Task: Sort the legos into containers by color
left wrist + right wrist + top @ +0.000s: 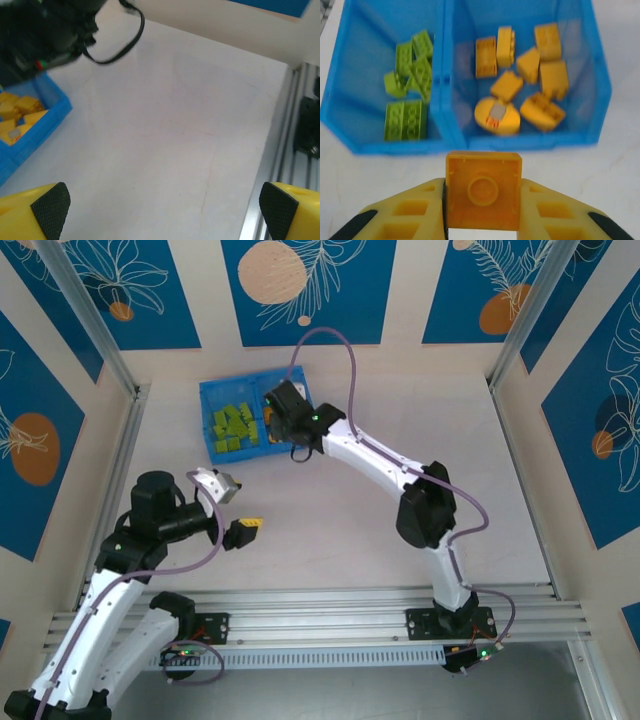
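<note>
Top view first: the blue tray (207,400) sits at about 11 o'clock on the table (350,550), with a pile of green legos (236,428) in its left compartment. The right arm (370,465) reaches over the tray's right half, so I can't see what's under it from up here. The left gripper (232,508) is down at about 8 o'clock, well apart from the tray, spread wide with nothing in it.

Left wrist cam: both pads (50,210) sit at the bottom corners, fully released, over bare table. A corner of the tray pokes in at 9 o'clock with orange-yellow legos (22,112) inside.

Right wrist cam: the right gripper (483,202) is clenched on a square orange-yellow brick (483,185) at 6 o'clock, just on the near side of the tray wall. Past it, greens are in the left compartment and orange-yellows in the right.
</note>
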You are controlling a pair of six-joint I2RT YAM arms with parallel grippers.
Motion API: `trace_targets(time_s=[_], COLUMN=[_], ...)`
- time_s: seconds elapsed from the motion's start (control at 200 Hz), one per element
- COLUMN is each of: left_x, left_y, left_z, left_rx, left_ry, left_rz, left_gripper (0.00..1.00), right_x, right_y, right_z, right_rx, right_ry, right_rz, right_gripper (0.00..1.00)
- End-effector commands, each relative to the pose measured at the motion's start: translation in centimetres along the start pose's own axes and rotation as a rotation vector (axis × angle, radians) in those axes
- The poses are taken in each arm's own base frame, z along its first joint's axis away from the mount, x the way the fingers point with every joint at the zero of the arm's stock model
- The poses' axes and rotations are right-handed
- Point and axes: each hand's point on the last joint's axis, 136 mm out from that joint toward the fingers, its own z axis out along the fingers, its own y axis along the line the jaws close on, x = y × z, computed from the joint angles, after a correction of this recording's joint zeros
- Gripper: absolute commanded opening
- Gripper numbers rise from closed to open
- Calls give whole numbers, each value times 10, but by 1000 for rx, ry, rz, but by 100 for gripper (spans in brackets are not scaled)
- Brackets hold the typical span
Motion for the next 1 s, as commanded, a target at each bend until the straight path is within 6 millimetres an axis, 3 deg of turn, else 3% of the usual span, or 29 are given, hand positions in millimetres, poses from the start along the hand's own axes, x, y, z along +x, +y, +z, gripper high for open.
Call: trace_targets(time_s=[0.0,0.115,0.22,0.37,0.44,0.54,0.735,0.885,0.995], left_x=[1,24,32,39,42,48,78,93,95], left_y=[31,61,62,59,63,79,123,156,175], left_z=[-2,-10,-9,-6,-5,-4,-6,-20,-28], left_rx=[-190,-384,-395,-378,-400,-474,-726,-948,-1064], left_ry=[-14,13,5,13,15,14,34,27,37], left_rz=[-153,-309,-391,-441,-440,-455,-570,-526,-436], left_gripper=[100,100,100,100,100,100,100,100,100], right_x=[-10,-36,-62,-103,-116,-132,-158,-146,-122], right_y=[-14,-13,-10,9,14,22,18,-15,-51], right_z=[47,81,100,91,79,48,-55,-126,-170], right_rx=[53,36,-56,-176,-203,-226,-227,-158,-153], right_ry=[0,-53,-115,-268,-305,-335,-344,-348,-409], right_rz=[-47,-56,-39,-98,-94,-98,-116,-163,-164], right_gripper=[32,33,34,41,54,70,73,80,89])
